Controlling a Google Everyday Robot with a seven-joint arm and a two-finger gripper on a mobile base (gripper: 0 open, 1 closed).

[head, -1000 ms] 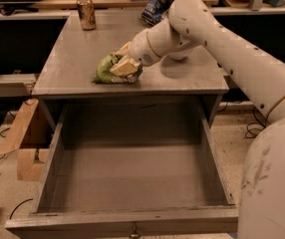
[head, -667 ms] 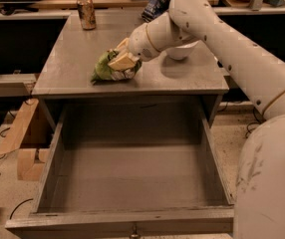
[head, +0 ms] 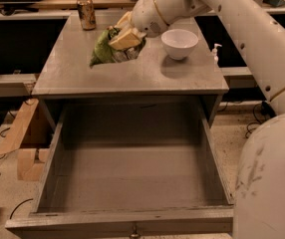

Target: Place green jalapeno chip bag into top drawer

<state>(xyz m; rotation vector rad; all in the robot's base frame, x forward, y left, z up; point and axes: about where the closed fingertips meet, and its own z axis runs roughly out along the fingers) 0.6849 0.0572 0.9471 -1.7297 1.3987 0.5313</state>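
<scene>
The gripper [head: 125,38] now sits higher than a second ago, with its fingers clamped on the green jalapeno chip bag [head: 101,51]. The bag has come up off the worktop [head: 132,81], where it lay before, and now hangs from the gripper. The raised arm now uncovers a white bowl [head: 180,43] that it hid earlier.

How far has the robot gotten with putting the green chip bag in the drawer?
Done: the top drawer stands open, nothing in it yet. In hand: the gripper is shut on the green jalapeno chip bag, holding it above the cabinet top, beside the white bowl. Left: carry the bag forward over the drawer, lower it and let go.
</scene>
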